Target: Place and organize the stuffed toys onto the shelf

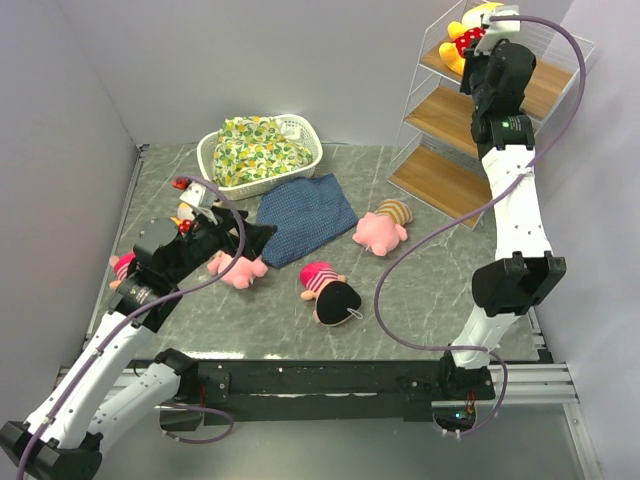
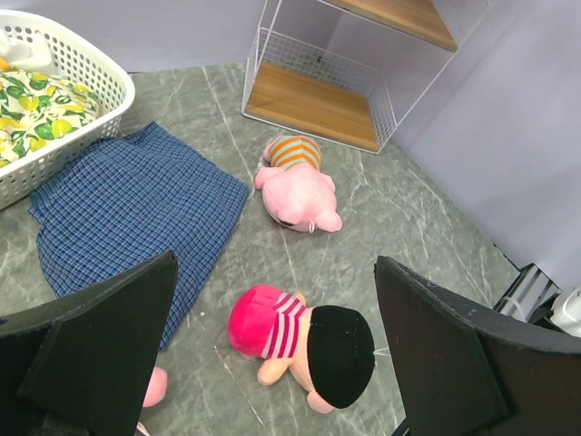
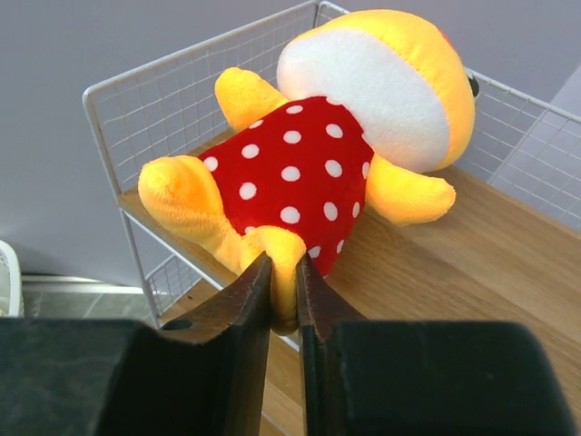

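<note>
A yellow bear [image 3: 300, 173] in a red dotted top lies on the top board of the white wire shelf [image 3: 472, 263], at the far right [image 1: 440, 115]. My right gripper [image 3: 283, 272] is shut on one of its yellow legs, up at the shelf's top level [image 1: 484, 62]. My left gripper [image 2: 274, 259] is open above the floor, with a black-haired doll [image 2: 290, 341] lying below and between its fingers. A pink striped piglet [image 2: 295, 186] lies further on, toward the shelf. A second piglet [image 1: 240, 268] lies by the left gripper [image 1: 245, 240]. Another doll [image 1: 122, 268] peeks out at the far left.
A blue checked cloth [image 1: 305, 215] lies flat in the middle. A white basket [image 1: 215, 150] holding a yellow-green floral bundle [image 1: 255, 148] stands behind it. Grey walls close in both sides. The shelf's lower boards [image 2: 309, 104] hold nothing.
</note>
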Tool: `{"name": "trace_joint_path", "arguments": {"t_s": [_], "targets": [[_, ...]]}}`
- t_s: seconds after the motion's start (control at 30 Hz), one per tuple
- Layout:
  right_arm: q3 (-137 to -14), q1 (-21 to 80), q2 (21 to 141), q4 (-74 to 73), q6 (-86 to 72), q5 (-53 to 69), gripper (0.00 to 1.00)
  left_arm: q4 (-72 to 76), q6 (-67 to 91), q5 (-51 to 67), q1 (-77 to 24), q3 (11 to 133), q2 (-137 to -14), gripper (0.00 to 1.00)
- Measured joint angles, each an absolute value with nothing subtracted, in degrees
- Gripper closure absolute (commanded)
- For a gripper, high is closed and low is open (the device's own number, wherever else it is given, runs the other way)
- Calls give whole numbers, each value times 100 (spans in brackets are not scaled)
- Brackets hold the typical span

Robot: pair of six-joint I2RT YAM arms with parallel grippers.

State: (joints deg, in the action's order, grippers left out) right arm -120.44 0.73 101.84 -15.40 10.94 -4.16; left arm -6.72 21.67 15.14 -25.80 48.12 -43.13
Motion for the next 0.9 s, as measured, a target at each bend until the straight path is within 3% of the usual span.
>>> {"name": "trace_joint_path", "arguments": {"t_s": [0.57, 0.77, 0.9], "targets": [[-12300, 71, 10385, -1240, 856, -489, 34, -676, 2145, 1481, -2580, 4812, -4410, 4], [-12350, 71, 10363, -1236, 836, -585, 13, -674, 2104, 1380, -2580, 4812, -4410, 4], [-12313, 69, 10224, -1323, 819, -760, 8, -676, 2078, 1315, -2580, 4812, -4410, 4]]}}
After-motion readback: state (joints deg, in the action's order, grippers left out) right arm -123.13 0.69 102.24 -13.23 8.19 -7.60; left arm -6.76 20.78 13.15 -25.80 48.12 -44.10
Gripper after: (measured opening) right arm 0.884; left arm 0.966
